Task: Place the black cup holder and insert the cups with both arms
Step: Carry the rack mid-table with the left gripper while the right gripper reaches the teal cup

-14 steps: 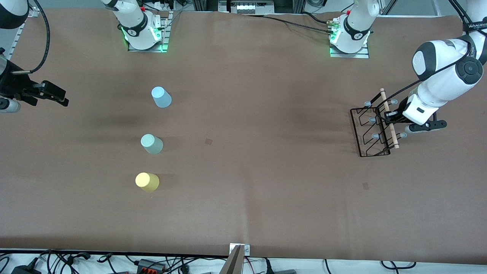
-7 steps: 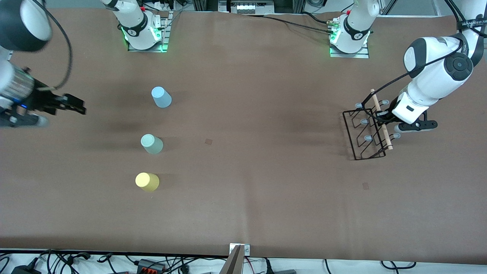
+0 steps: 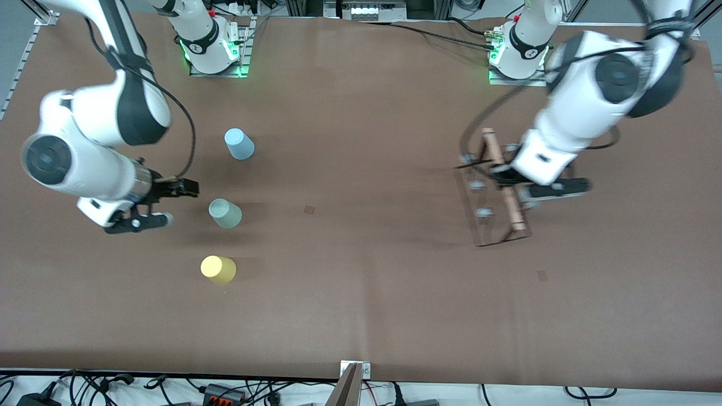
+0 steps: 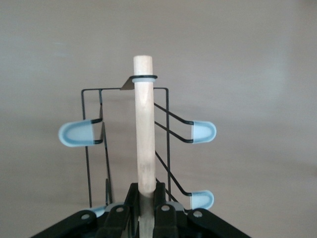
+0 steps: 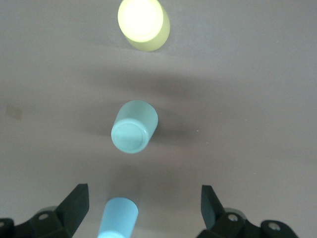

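Observation:
The black cup holder (image 3: 479, 217) hangs over the table toward the left arm's end. My left gripper (image 3: 507, 181) is shut on its wooden rod (image 3: 503, 189). In the left wrist view the rod (image 4: 142, 124) runs out from between the closed fingers of the left gripper (image 4: 147, 194), with the wire frame (image 4: 167, 124) and blue-grey peg caps (image 4: 203, 131) below. Three cups stand upside down toward the right arm's end: light blue (image 3: 239, 144), mint green (image 3: 224, 213), yellow (image 3: 218, 269). My right gripper (image 3: 181, 189) hovers open beside the mint cup (image 5: 133, 126), holding nothing.
Brown table cover (image 3: 361, 270) spreads wide between the cups and the holder. The arm bases (image 3: 214, 53) stand along the table's edge farthest from the front camera. Cables lie off the table's near edge (image 3: 225, 389).
The left arm has carried the cup holder from the table's end toward the middle. The right arm has swung in from the table's edge to just beside the mint cup.

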Robot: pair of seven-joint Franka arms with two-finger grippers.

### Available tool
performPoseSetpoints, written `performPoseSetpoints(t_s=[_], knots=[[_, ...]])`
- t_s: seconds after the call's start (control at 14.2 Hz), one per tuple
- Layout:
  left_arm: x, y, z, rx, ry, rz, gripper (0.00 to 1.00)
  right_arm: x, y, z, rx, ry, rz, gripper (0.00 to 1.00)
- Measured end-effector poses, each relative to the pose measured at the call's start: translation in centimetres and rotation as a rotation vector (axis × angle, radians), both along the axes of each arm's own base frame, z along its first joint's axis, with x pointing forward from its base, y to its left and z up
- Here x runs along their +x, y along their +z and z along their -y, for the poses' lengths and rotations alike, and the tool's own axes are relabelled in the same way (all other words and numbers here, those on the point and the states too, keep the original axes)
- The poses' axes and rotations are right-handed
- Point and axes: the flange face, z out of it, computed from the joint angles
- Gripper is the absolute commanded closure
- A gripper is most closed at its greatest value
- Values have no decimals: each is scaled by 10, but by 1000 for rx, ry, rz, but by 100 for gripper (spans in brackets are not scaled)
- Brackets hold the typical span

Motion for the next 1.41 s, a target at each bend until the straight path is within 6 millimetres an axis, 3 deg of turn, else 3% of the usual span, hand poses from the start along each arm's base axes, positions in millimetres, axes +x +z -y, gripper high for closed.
performPoseSetpoints(t_s=[0.14,0.28,0.57,0.78,0.99,1.13,1.27,1.34,1.41], knots=[[1,-3,66,-69,-19,-25,100,4,-34,-7,-12,-27,-23,0],[4,-16,111,-118,-50,-48,100,5,-63,-5,-21,-40,-57,0],[14,-49,170,-216,-26,-35,100,6,-99,-5,49,-106,-108,0],[-1,-89,209,-158,-46,-3,100,7,-118,-2,59,-131,-124,0],[-12,-126,238,-131,-93,57,100,6,-132,-1,51,-154,-139,0],[-12,-133,246,-149,-101,79,98,5,-137,-2,42,-180,-146,0],[-10,-133,246,-148,-100,85,87,5,-137,-4,39,-189,-147,0],[-10,-133,246,-147,-91,85,75,5,-138,-4,38,-191,-148,0],[-9,-133,247,-147,-75,83,54,5,-139,-4,38,-191,-150,0]])
